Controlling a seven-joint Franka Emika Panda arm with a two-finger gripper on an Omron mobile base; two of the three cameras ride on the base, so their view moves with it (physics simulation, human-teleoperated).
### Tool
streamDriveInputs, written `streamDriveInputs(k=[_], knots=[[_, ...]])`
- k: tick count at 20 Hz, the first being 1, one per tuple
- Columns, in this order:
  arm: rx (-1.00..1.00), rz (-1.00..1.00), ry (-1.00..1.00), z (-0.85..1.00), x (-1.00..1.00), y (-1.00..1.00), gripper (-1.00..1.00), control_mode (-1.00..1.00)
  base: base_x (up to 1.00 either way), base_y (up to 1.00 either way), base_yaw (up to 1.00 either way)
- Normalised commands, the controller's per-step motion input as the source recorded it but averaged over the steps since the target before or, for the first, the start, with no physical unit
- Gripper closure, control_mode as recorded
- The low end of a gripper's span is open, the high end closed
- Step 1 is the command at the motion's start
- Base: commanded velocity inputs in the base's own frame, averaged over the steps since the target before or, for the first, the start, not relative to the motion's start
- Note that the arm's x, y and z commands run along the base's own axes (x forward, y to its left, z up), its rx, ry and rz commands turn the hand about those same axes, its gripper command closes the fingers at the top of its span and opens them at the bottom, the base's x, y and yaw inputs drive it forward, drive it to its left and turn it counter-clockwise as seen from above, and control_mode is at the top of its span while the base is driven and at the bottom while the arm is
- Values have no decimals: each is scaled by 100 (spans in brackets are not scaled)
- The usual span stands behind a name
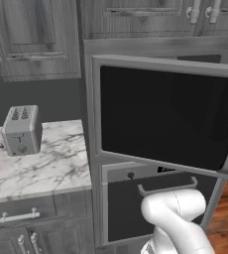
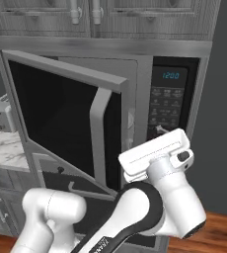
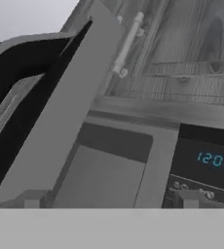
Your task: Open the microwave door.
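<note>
The microwave door (image 1: pixel 165 114) is a black glass panel in a grey frame, swung partly out on its left hinge. In the right base view the door (image 2: pixel 56 118) stands ajar, with its vertical bar handle (image 2: pixel 98 133) at the free edge. Behind it, the microwave (image 2: pixel 135 89) shows part of its light grey cavity opening and its dark control strip (image 2: pixel 167 104) reading 12:00. My gripper (image 3: pixel 109 202) is open with nothing between its fingertips (image 3: pixel 31 199). It sits just right of the handle, in front of the cavity, and points forward at the microwave's front.
A silver toaster (image 1: pixel 21 130) stands on the marble counter (image 1: pixel 41 168) left of the microwave. Below the microwave is the oven door with a horizontal handle (image 1: pixel 166 188). Grey cabinets (image 1: pixel 36 34) hang above. A dark wall (image 2: pixel 226 99) rises to the right, over a wood floor (image 1: pixel 227 213).
</note>
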Motion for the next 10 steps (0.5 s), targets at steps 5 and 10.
streamDriveInputs(k=[5, 10], knots=[[-11, 0, -12, -9, 47, -56, -100, -100, 0, 0, 0], [-15, 8, -9, -8, 26, 11, -100, -100, 0, 0, 0]])
